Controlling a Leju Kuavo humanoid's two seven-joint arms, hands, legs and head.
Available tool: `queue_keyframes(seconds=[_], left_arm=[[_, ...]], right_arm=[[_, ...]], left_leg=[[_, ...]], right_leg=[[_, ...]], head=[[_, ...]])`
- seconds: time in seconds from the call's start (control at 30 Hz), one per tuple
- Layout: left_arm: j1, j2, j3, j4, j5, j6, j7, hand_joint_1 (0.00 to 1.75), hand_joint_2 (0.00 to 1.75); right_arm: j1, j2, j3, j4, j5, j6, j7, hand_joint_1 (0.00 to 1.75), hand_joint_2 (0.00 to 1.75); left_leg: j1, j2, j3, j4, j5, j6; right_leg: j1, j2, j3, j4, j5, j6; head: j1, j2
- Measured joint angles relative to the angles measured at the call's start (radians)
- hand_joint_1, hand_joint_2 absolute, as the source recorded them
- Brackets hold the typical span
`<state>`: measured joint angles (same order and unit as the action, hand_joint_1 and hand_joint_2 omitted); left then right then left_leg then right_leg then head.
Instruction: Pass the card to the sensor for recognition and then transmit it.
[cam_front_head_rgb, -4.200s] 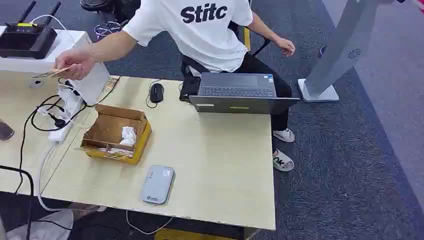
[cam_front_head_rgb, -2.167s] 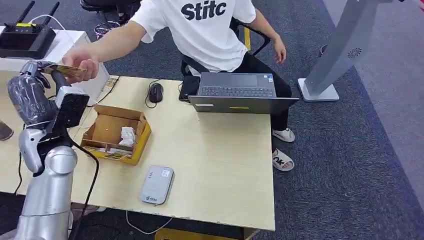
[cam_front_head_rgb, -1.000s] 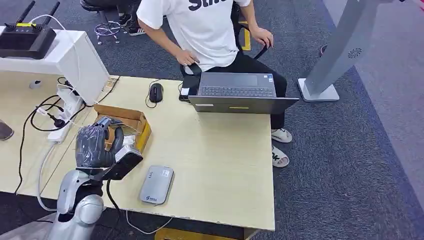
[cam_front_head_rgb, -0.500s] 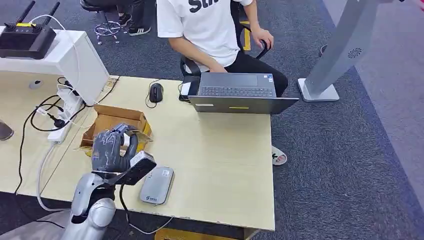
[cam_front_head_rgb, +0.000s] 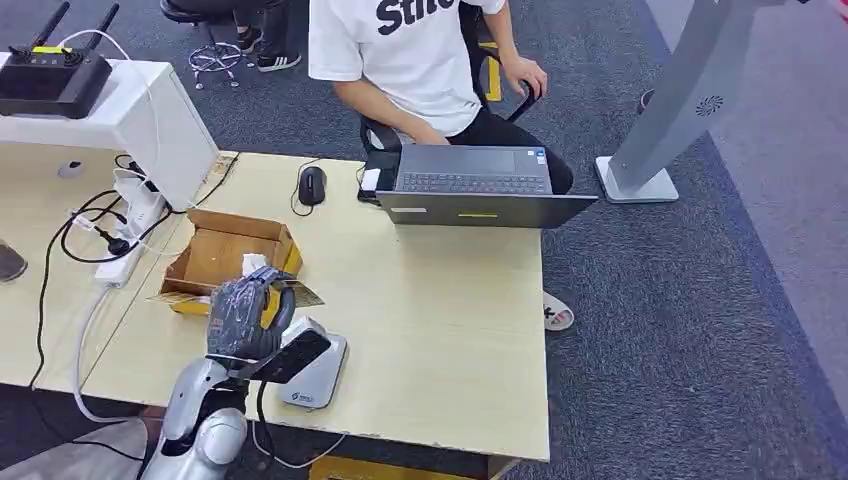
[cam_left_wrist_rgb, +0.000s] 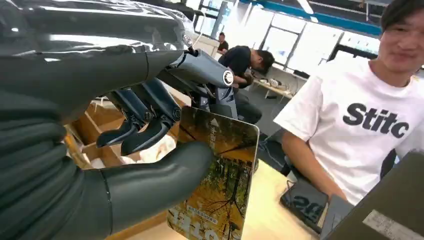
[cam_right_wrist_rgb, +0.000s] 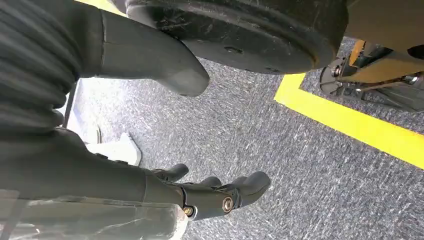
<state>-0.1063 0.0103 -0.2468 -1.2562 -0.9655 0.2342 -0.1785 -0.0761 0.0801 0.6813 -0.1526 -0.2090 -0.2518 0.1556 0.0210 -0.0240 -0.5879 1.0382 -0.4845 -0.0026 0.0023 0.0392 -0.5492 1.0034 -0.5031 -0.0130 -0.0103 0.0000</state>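
Card (cam_left_wrist_rgb: 217, 175): I have it pinched in the left robot hand (cam_front_head_rgb: 245, 315), thumb on its face, fingers behind, over the worktop (cam_front_head_rgb: 440, 300) between the box (cam_front_head_rgb: 225, 260) and the sensor (cam_front_head_rgb: 318, 372). It looks thin, stiff, light and glossy, likely slippery, so I'd hold near one edge. The right robot hand (cam_right_wrist_rgb: 220, 197) hangs holding nothing, fingers loosely apart.

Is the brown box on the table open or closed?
Open. The cardboard box has its flaps folded outward, and the head view looks straight down inside it, where something white and crumpled lies near one corner.
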Motion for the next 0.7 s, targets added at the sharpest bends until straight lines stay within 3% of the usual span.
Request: queue_keyframes(seconds=[0.7], left_arm=[[0.049,0.001,0.0,0.075,-0.055,-0.01,0.015,1.75,1.75]], right_arm=[[-0.001,0.001,0.006,0.0,0.019,0.002,0.007,0.0,1.75]], left_leg=[[0.0,0.0,0.0,0.0,0.0,0.0]], right_leg=[[0.0,0.0,0.0,0.0,0.0,0.0]], head=[[0.0,0.0]])
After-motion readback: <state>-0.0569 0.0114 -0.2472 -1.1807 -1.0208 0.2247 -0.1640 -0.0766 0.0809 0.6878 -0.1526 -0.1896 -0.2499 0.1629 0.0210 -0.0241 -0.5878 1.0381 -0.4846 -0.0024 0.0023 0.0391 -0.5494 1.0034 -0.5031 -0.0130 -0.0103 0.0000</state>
